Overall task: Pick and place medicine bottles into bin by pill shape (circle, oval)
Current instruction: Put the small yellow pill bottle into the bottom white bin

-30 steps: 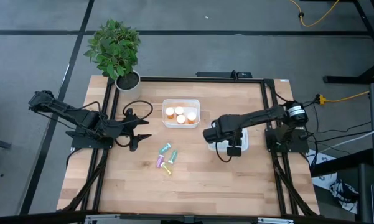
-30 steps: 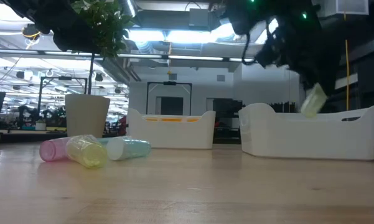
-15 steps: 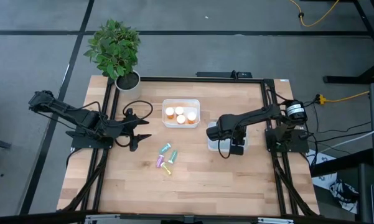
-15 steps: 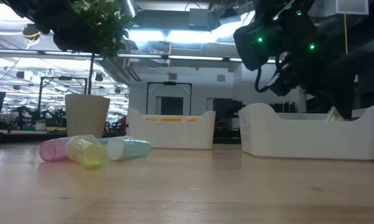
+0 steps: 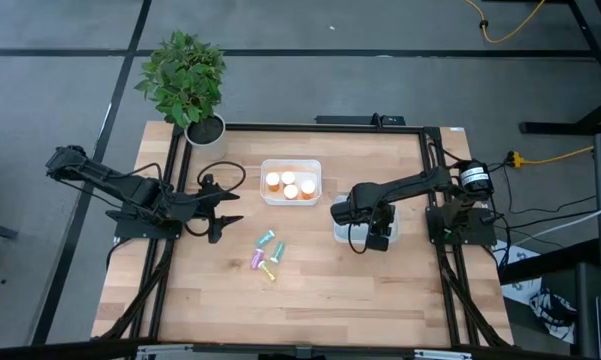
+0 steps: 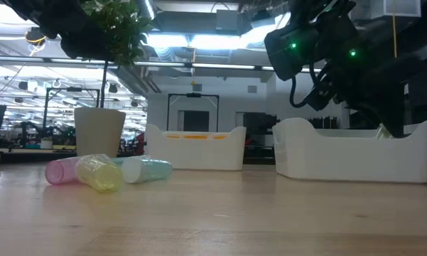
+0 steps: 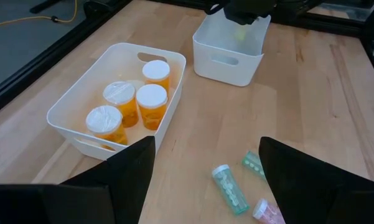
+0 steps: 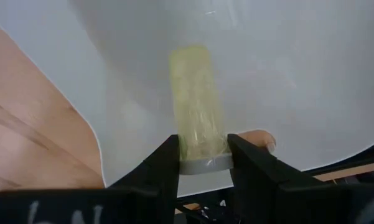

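Note:
My right gripper [image 8: 202, 160] reaches down into the right white bin [image 6: 355, 153], shut on a pale yellow-green medicine bottle [image 8: 198, 106]. The bottle's top shows just over the bin's rim in the low view [image 6: 381, 131]. Four pastel bottles [image 5: 268, 255] lie on their sides on the wooden table. Several orange bottles with white caps [image 7: 134, 102] stand upright in the left white bin [image 5: 290, 182]. My left gripper [image 5: 225, 205] hovers open at the table's left, touching nothing. My right gripper pinches the bottle's capped end [image 8: 202, 163] between its two fingers [image 8: 165, 165]. It comes from above, slanting down into the bin. The bottle runs on past the fingertips toward the bin's floor; whether it touches the floor, I cannot tell.
A potted plant [image 5: 185, 85] stands at the table's far left corner. A black frame rail [image 5: 430, 200] runs round the table. Bare wood lies along the near side [image 5: 300, 310] and between the two bins.
My right gripper has gone down into the right bin with the bottle, which was above the rim and now sits behind it. The gripper has also rolled a little, then kept still. The grip has not changed.

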`<state>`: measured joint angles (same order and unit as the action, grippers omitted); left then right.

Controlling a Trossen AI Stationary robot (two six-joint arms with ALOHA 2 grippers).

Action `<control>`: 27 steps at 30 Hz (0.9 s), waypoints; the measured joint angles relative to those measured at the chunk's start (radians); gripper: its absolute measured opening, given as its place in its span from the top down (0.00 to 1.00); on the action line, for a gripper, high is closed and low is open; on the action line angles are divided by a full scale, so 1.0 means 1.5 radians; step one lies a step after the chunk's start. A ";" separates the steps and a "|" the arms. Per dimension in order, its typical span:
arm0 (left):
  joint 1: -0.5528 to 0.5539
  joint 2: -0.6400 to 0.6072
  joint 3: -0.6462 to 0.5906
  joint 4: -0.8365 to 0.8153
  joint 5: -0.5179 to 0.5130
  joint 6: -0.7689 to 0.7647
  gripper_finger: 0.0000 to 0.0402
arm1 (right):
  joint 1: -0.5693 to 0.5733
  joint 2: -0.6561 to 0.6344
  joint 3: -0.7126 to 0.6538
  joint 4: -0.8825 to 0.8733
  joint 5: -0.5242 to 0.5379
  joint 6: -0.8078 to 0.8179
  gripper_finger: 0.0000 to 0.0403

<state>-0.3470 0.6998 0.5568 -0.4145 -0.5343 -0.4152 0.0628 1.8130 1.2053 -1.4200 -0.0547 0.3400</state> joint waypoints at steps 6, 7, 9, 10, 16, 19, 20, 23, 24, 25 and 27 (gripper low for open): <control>0.000 0.000 0.000 0.000 0.000 0.000 0.30 | 0.000 0.000 0.000 0.000 0.000 0.017 0.69; 0.000 0.000 0.000 0.000 0.000 0.000 0.30 | 0.000 0.000 0.000 0.000 0.000 0.016 0.69; 0.000 0.000 0.000 0.000 0.000 0.000 0.30 | 0.000 0.000 0.000 0.000 0.000 0.015 0.69; 0.000 0.000 0.000 0.000 0.000 0.000 0.30 | 0.000 0.000 0.000 0.000 0.000 0.015 0.69; 0.000 0.000 0.000 0.000 0.000 0.000 0.30 | 0.000 0.000 0.000 0.000 0.000 0.016 0.68; 0.000 0.000 0.000 0.000 0.000 0.000 0.30 | 0.000 0.000 0.000 0.000 0.000 0.050 0.66; 0.000 0.000 0.000 0.000 0.000 0.000 0.30 | 0.000 0.000 0.000 0.000 0.000 0.054 0.66; 0.000 0.000 0.000 0.000 0.000 0.000 0.30 | 0.000 0.000 0.000 0.000 0.000 0.066 0.63; 0.000 0.000 0.000 0.000 0.000 0.000 0.30 | 0.000 0.000 0.000 0.000 0.000 0.065 0.63; 0.000 0.000 0.000 0.000 0.000 0.000 0.30 | 0.000 0.000 0.000 0.000 0.000 0.066 0.62; 0.000 0.000 0.000 0.000 0.000 0.000 0.30 | 0.000 0.000 0.000 0.000 0.000 0.065 0.61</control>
<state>-0.3471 0.6998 0.5568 -0.4145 -0.5341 -0.4152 0.0628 1.8130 1.2053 -1.4207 -0.0547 0.4381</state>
